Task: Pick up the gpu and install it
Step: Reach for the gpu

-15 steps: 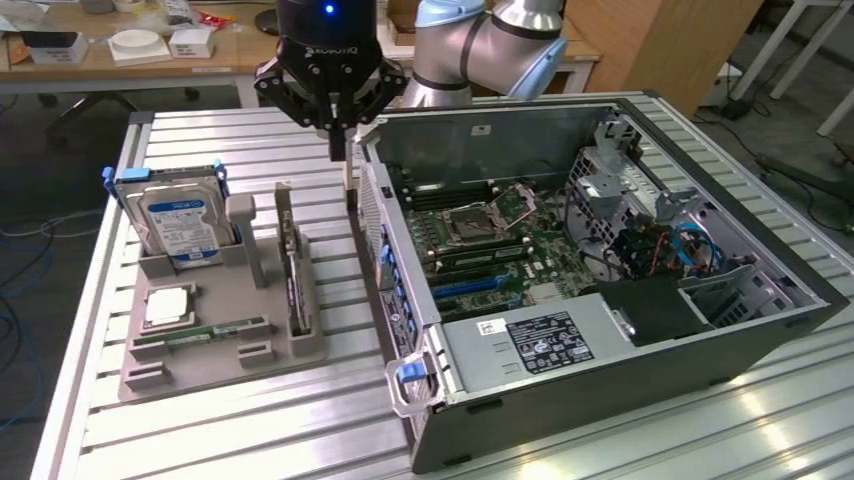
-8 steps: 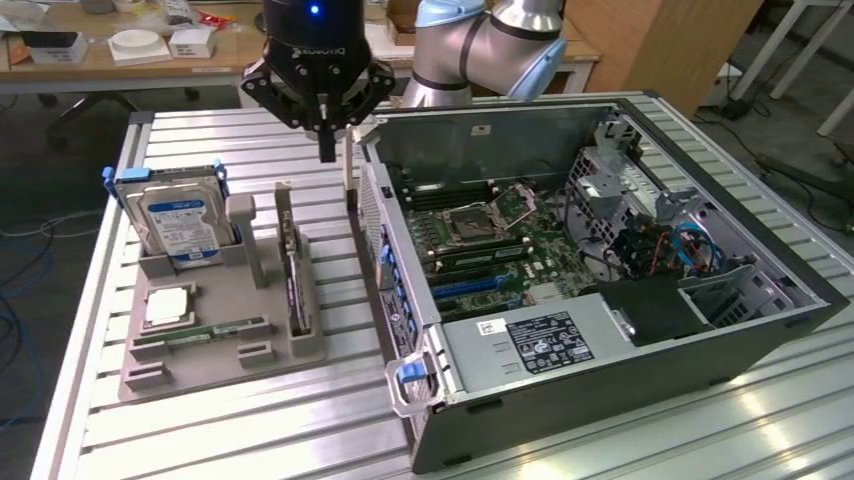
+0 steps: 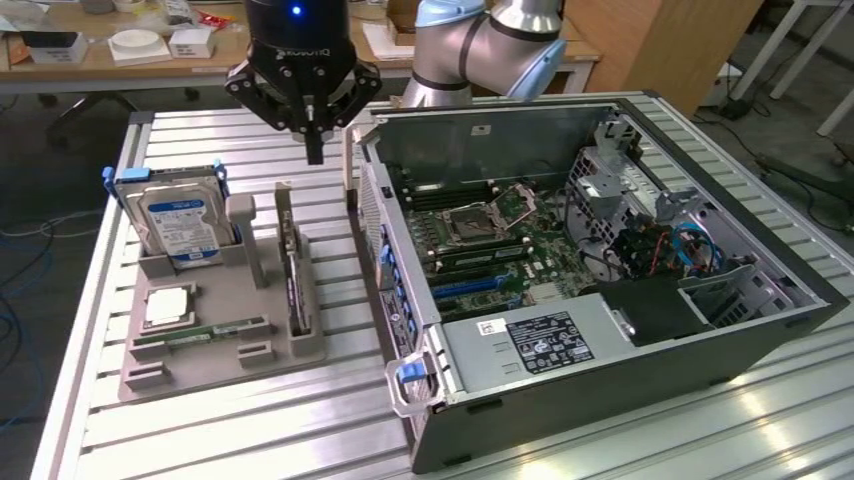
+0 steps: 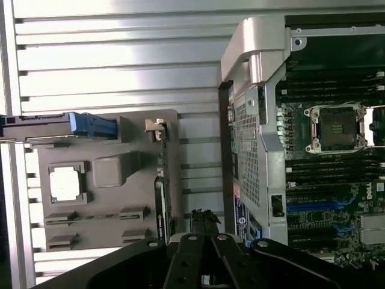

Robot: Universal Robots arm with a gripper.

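Along the tray (image 3: 200, 368) edge nearest the open computer case (image 3: 601, 400), the gpu (image 3: 299, 280) stands on its long edge in its slot, not yet lifted, so I judge both pickup and installation undone. Above the gap between the tray and the case the gripper (image 3: 315, 150) hangs pointing straight down, its fingers pinched together on nothing, clear of the card.

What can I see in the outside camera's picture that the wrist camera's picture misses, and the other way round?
Exterior view: the robot arm, the labelled power supply box and the desks behind. Wrist view: a straight-down look, with the gpu seen edge-on in its slot. Both: the gripper, the grey tray, the hard drive, the open computer case and its processor socket.
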